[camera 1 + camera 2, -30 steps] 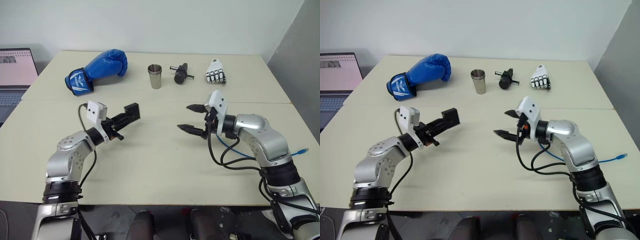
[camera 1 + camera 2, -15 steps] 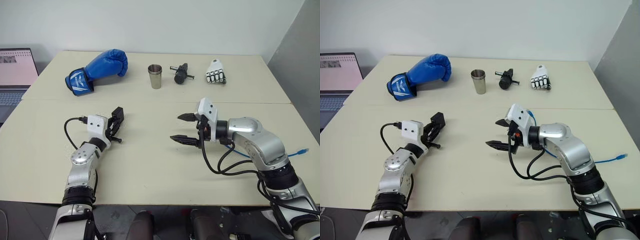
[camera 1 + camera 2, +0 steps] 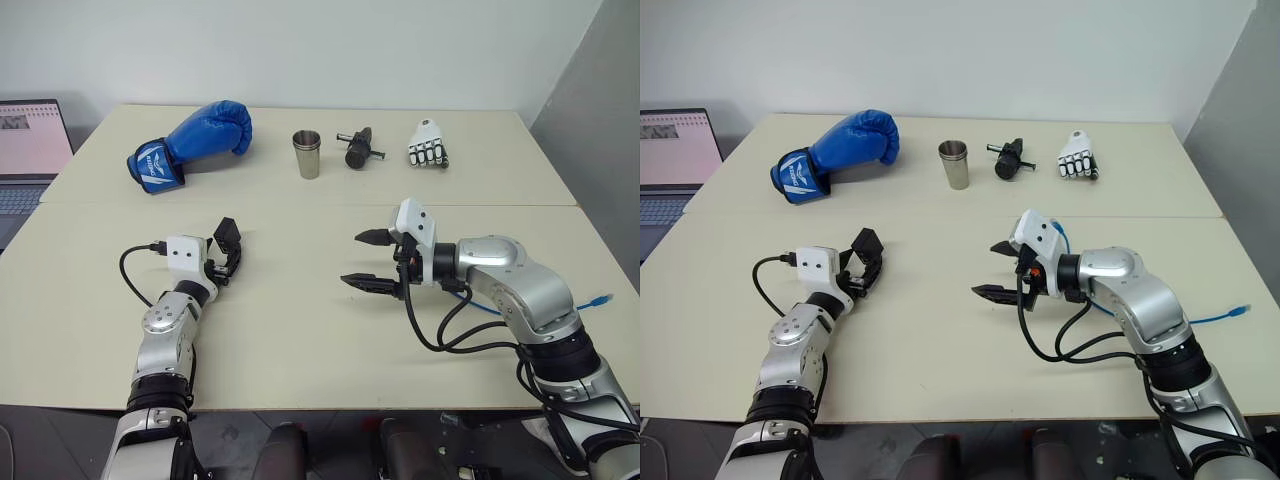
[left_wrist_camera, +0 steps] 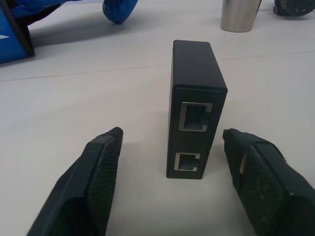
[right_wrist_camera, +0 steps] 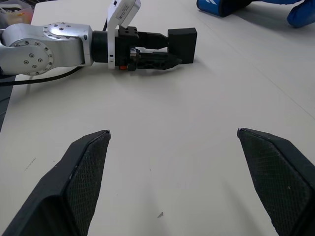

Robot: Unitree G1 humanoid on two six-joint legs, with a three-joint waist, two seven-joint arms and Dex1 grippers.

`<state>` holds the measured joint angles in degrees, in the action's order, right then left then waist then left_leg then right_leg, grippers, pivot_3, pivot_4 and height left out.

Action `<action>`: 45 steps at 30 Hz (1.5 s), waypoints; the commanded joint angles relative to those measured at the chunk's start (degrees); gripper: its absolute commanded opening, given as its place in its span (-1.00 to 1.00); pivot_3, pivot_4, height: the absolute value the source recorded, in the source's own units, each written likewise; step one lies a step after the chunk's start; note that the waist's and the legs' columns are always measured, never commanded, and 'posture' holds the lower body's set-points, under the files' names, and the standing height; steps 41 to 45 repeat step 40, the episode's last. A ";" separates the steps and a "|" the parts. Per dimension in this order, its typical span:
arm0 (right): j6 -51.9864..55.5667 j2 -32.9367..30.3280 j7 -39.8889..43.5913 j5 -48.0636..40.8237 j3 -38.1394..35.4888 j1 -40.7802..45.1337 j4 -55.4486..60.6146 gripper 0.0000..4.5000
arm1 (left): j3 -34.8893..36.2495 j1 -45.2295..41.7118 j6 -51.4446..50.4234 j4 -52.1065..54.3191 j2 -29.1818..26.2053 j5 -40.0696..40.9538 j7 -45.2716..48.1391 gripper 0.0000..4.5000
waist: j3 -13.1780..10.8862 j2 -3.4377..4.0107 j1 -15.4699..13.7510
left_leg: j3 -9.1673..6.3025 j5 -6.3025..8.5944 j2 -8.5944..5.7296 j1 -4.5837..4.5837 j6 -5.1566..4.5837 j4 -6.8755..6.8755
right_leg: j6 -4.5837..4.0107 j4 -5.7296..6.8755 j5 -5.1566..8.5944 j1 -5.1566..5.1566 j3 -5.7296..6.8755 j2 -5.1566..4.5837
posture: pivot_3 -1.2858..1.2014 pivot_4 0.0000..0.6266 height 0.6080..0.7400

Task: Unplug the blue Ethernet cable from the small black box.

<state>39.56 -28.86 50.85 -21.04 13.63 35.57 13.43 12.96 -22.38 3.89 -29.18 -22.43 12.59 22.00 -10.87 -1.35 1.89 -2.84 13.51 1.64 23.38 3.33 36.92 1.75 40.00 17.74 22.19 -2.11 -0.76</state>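
Standing on the table (image 3: 300, 330) on a narrow side, the small black box (image 4: 194, 105) sat just ahead of the left gripper (image 4: 174, 191), between its 2 spread fingers (image 4: 96, 187) and touching neither, so that hand held nothing. The box's long axis ran away from the gripper, along the line the fingers pointed, and its near face carried 2 ports, 1 above the other, both plainly empty. It looked matte, hard-edged and slim; upright like that, I judged it could tip at a light knock.

Further right, the right gripper (image 3: 362, 259) hung over the middle of the table with its jaws wide apart and nothing between them, pointing across toward the left arm and the box, yet well apart from both. The left hand was by far the nearer to the box.

Furthest right, the blue Ethernet cable (image 3: 478, 303) lay on the table behind and under the right forearm, mostly hidden by the arm and its black cables; 1 end with its small plug (image 3: 600, 299) reached toward the table's right edge. Cable and box were well apart, with no cord in either port, so the unplugging looked to be done. Any next move, in my judgement, turned on drawing the left fingers straight back along the box's long axis without brushing it.
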 commanded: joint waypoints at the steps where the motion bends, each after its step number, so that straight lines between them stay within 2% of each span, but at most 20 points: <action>1: -0.25 -0.34 0.50 -0.64 -0.55 0.46 2.50 0.95 | 0.13 0.62 -0.34 -0.35 -0.35 -0.41 0.21 0.94 | 0.00 0.00 0.00 | 0.00 0.00 0.00 0.00 0.00 0.00 | 0.00 0.00 0.00 0.00 0.00 0.00 | 0.03 -0.52 1.00; 7: 0.36 -0.76 0.66 -0.93 -0.75 0.01 3.37 0.95 | -0.62 4.88 -1.38 7.78 -1.83 -1.13 1.33 0.94 | 0.00 0.00 0.05 | 0.01 0.00 0.01 0.00 0.00 -0.01 | 0.00 -0.02 0.00 0.01 -0.05 0.00 | 0.03 -0.52 1.00; 16: 1.02 -1.27 -0.66 -1.77 -2.68 -2.41 4.76 0.95 | 1.94 16.09 -12.58 28.92 -5.54 2.85 2.71 0.94 | 0.00 -0.01 -0.11 | -0.05 0.00 0.03 0.03 0.00 -0.03 | 0.00 -0.06 0.00 0.01 -0.08 -0.07 | 0.03 -0.52 1.00; 20: 0.95 -4.16 0.17 -3.28 -6.70 -5.92 5.84 0.95 | 3.57 18.92 -20.93 37.75 -10.63 6.22 6.05 0.94 | 0.00 -0.02 -0.26 | -0.04 0.00 0.03 0.08 0.00 -0.03 | 0.01 -0.07 0.00 -0.02 -0.07 -0.08 | 0.03 -0.52 1.00; 23: -0.43 -8.14 2.50 -4.71 -10.33 -7.96 6.42 0.95 | 5.54 20.70 -27.44 41.83 -16.66 12.04 13.47 0.94 | -0.01 -0.02 -0.18 | -0.02 0.00 0.00 0.07 0.00 -0.05 | 0.01 -0.07 0.00 0.00 -0.06 -0.07 | 0.03 -0.52 1.00; 27: -1.66 -12.91 5.64 -6.65 -14.99 -9.82 5.98 0.95 | 7.71 20.76 -31.37 43.28 -25.22 15.93 22.20 0.94 | -0.01 -0.01 -0.07 | 0.07 0.00 0.02 0.02 0.00 -0.09 | 0.00 -0.07 0.01 0.00 -0.05 -0.01 | 0.03 -0.52 1.00; 31: -2.42 -17.32 8.40 -8.10 -18.58 -11.25 5.17 0.95 | 9.39 19.93 -32.49 42.76 -30.37 18.19 27.95 0.94 | -0.03 0.01 -0.07 | 0.17 0.01 0.06 0.00 0.00 -0.11 | 0.01 -0.09 0.02 0.01 -0.05 0.05 | 0.03 -0.52 1.00; 37: -2.19 -20.72 10.12 -9.43 -21.02 -11.84 4.38 0.95 | 9.68 17.06 -32.91 40.74 -31.74 18.77 30.23 0.94 | -0.03 0.01 -0.09 | 0.27 0.01 0.08 0.00 0.00 -0.12 | 0.01 -0.11 0.02 0.02 -0.08 0.05 | 0.03 -0.52 1.00; 45: -1.61 -21.05 9.75 -10.05 -21.24 -12.00 4.63 0.95 | 9.43 15.33 -32.14 40.62 -31.26 19.17 31.24 0.94 | -0.03 0.01 -0.09 | 0.29 0.01 0.08 0.00 0.00 -0.12 | 0.01 -0.11 0.02 0.02 -0.09 0.05 | 0.03 -0.52 1.00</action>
